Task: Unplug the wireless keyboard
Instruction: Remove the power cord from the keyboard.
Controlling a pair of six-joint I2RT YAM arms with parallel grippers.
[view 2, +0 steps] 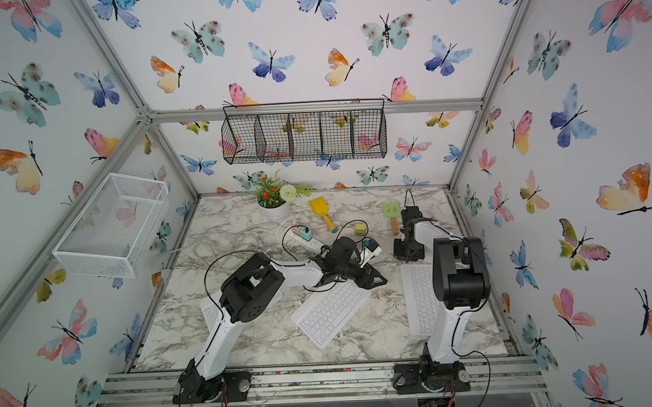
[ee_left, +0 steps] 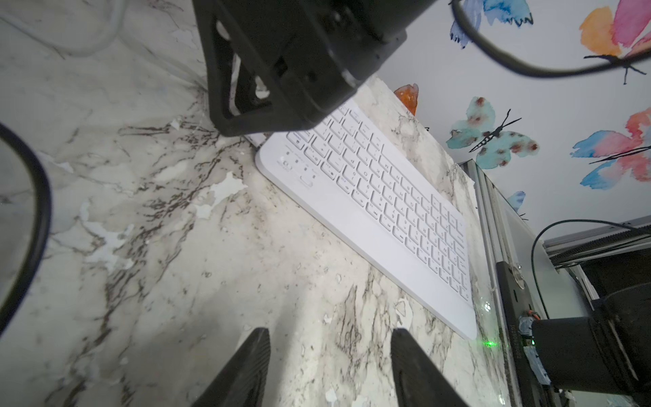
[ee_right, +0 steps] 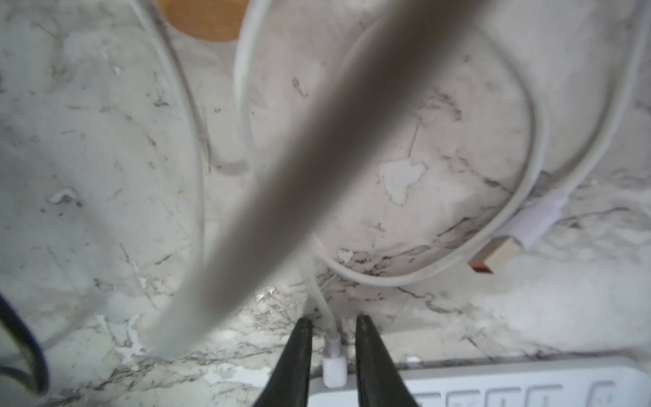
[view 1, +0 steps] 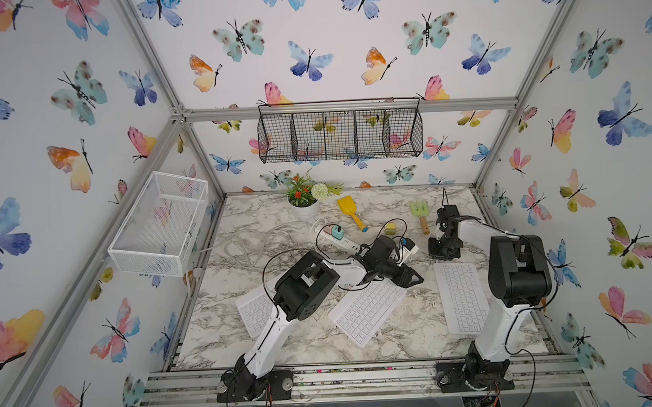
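Three white keyboards lie on the marble table. The right keyboard (view 1: 464,300) (ee_right: 493,382) has a white plug (ee_right: 334,370) in its far edge, and a white cable (ee_right: 318,299) leads away from it. My right gripper (ee_right: 333,322) (view 1: 443,254) straddles that plug, jaws narrow, with a thin gap showing on each side. My left gripper (ee_left: 329,334) (view 1: 411,279) is open over bare marble by the far end of the middle keyboard (view 1: 365,311). The left wrist view shows the right keyboard (ee_left: 387,211) with the right gripper at its end.
The left keyboard (view 1: 255,313) is half hidden under my left arm. A loose USB end (ee_right: 500,253) lies beside the cable loops. Behind are a power strip (view 1: 342,243), flower pot (view 1: 304,207), yellow shovel (view 1: 349,209), green rake (view 1: 420,212) and a small cube (view 1: 390,229).
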